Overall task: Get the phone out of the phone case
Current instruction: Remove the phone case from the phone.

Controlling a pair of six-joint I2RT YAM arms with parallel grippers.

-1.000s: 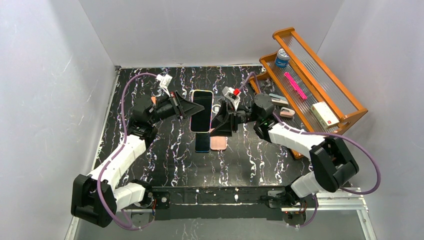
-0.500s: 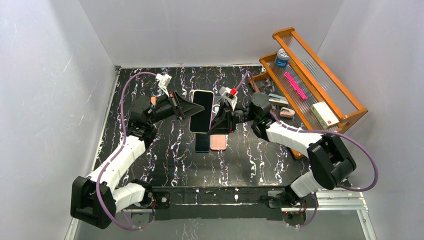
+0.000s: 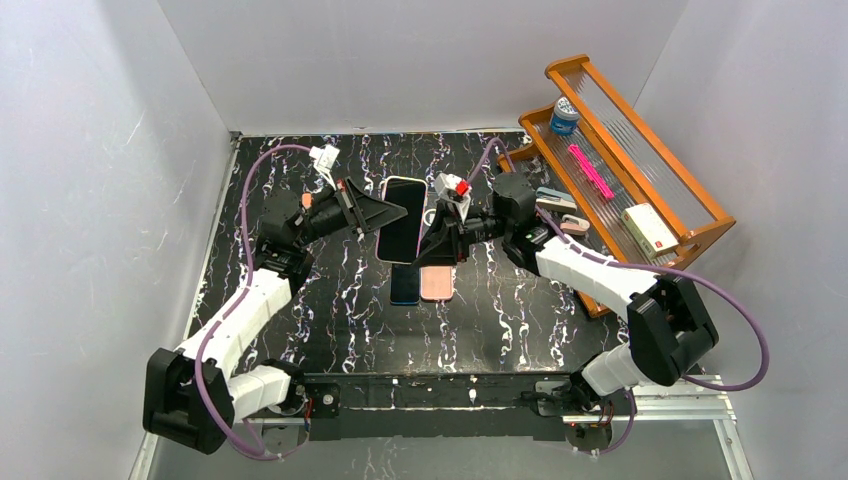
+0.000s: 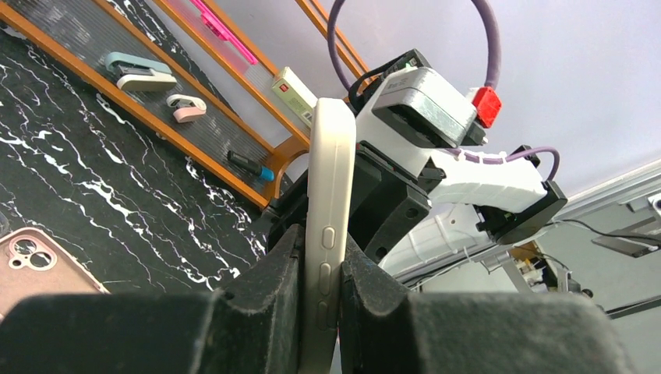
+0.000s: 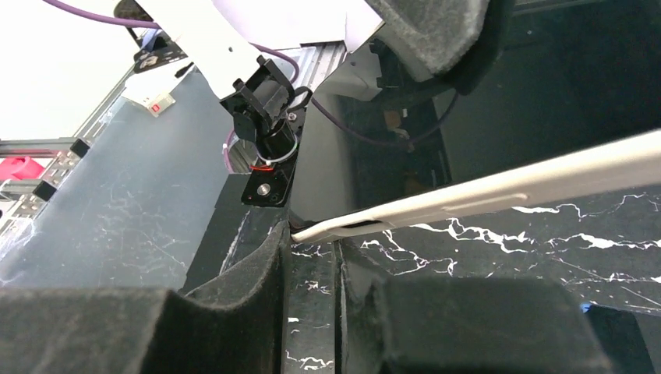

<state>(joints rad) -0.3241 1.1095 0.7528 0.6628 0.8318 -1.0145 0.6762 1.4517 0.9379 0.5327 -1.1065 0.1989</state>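
Tabletop point(image 3: 340, 320): dark phone point(image 3: 405, 287) and pink case point(image 3: 437, 284) lying side by side. Beyond, cream-cased phone point(image 4: 331, 179) held aloft, left tool point(image 4: 321, 261) clenched on its edge; right tool point(image 5: 312, 257) at opposite edge, grip cannot be told. Wooden rack point(image 3: 620, 140) behind.

Black table point(image 3: 330, 315) with white marble veining. Near its middle a dark, blue-edged phone or case point(image 3: 404, 286) and a pink phone case point(image 3: 437, 283) lie flat side by side, long edges touching or nearly so. The left wrist view shows the pink one's camera cutout facing up. A wooden rack point(image 3: 705, 232) sits at the table's right side, leaning back toward the right wall, its near rail down on the marble surface.
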